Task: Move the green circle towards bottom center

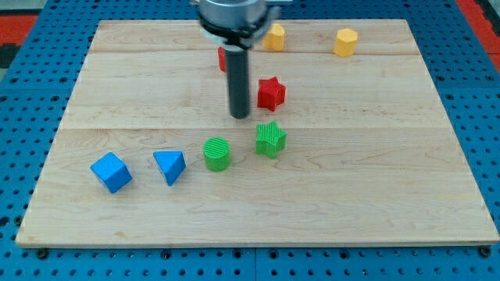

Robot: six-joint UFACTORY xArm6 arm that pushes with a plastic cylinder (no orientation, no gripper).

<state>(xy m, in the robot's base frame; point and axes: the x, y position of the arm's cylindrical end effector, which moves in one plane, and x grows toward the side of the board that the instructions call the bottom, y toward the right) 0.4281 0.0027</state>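
The green circle [217, 153] stands on the wooden board [351, 195], left of centre and a little below the middle. My tip [240, 115] is on the board just above and to the right of it, a short gap away. A green star [270, 139] lies right of the circle and below right of the tip. A red star [271, 93] is right of the rod.
A blue cube [111, 172] and a blue triangle [169, 165] lie left of the green circle. A red block [223, 58] is partly hidden behind the rod. Two yellow blocks [274, 37] [345, 41] sit near the board's top edge.
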